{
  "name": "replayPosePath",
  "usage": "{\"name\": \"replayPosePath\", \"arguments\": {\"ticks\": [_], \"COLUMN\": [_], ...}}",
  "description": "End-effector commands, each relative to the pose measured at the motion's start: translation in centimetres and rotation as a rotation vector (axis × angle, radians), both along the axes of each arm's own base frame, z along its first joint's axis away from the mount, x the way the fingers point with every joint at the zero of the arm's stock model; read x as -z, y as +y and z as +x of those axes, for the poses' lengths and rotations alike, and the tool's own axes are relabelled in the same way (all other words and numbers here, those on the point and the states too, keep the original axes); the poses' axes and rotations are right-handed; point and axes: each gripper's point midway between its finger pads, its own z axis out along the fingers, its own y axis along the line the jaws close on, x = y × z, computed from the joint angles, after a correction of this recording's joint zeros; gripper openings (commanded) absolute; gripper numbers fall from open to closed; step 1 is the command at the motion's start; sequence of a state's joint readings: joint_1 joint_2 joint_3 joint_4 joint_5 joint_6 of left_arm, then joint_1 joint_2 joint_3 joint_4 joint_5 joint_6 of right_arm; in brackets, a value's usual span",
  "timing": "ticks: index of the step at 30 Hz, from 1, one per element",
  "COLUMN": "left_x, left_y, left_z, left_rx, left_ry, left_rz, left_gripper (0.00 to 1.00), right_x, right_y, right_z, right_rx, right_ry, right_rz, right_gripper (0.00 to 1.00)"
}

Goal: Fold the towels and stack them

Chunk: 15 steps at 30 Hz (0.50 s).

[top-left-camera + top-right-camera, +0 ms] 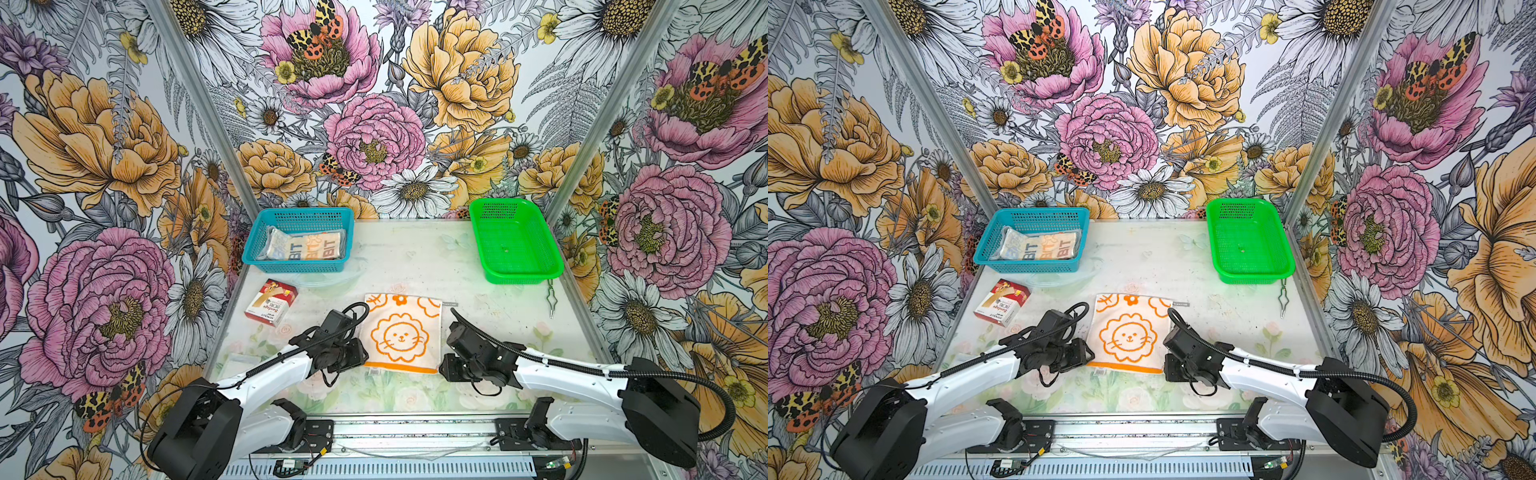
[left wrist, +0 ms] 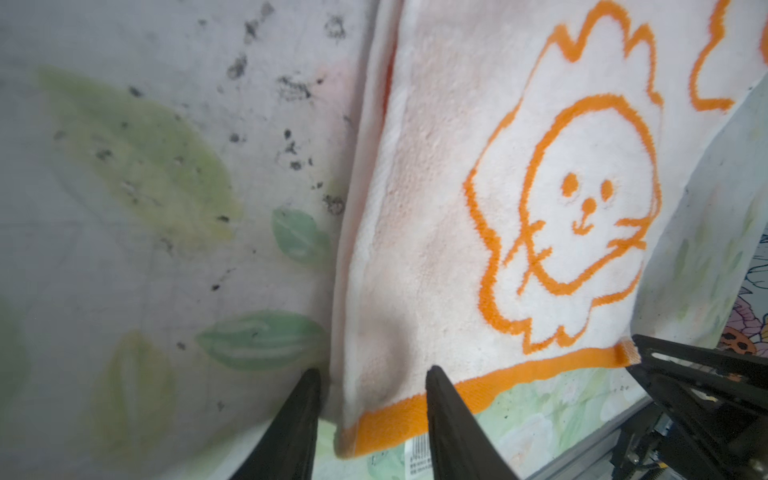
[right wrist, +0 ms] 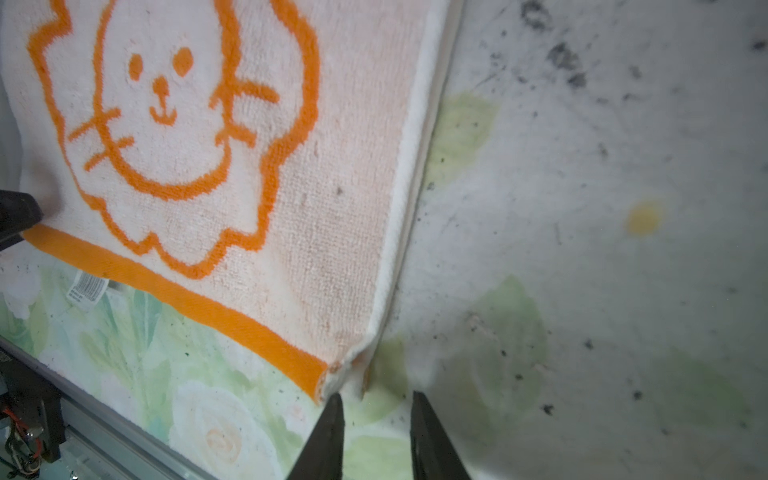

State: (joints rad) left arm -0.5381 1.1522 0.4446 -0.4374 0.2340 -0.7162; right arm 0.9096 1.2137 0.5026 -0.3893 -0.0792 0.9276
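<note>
Around us, the walls (image 1: 374, 124) on three sides carry a bold print of pink, yellow and white flowers with spotted moths. Below them we see the pale surface (image 1: 415, 257), its faded rose-and-leaf pattern flecked with dark specks.

Everything here we place from the lion towel (image 1: 401, 332), a white cloth with an orange lion face and an orange hem. It lies flat on the near middle of the surface. The white left arm (image 1: 270, 370) and right arm (image 1: 561, 370) reach in to its two near corners.

Well beyond the lion towel, on the right arm's side, sits an open green basket (image 1: 519, 253). Beyond it on the left arm's side is a blue basket (image 1: 291, 220) holding a cream towel (image 1: 307, 247) with blue and orange letters, under clear wrap. A red-and-white box (image 1: 271, 302) lies near the lion towel's far corner on that same side.

The left hand (image 2: 372, 374) stands moderately open, straddling the lion towel's side edge at its near corner and gripping nothing. The right hand (image 3: 377, 399) is narrowly open just off the other near corner, which is slightly rumpled.

A small metal clip (image 1: 551, 297) lies well off towards the green basket. A barcode label (image 3: 88, 289) peeks from under the lion towel's hem.
</note>
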Motion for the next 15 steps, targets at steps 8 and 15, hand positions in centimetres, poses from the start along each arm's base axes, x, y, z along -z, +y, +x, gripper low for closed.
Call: {"name": "replayPosePath", "arguments": {"ticks": [8,15], "left_x": [1.0,1.4], "left_y": [0.5,0.6], "left_z": [-1.0,-1.2], "left_rx": [0.001,0.008], "left_ry": [0.052,0.067], "left_rz": [-0.001,0.013], "left_gripper": [0.37,0.37], "right_x": [-1.7,-1.2], "right_y": [0.6,1.0], "right_z": [-0.3,0.3], "right_rx": [0.033,0.023], "right_ry": [-0.039,-0.041], "right_rz": [0.086,0.047], "right_gripper": [0.30,0.36]}}
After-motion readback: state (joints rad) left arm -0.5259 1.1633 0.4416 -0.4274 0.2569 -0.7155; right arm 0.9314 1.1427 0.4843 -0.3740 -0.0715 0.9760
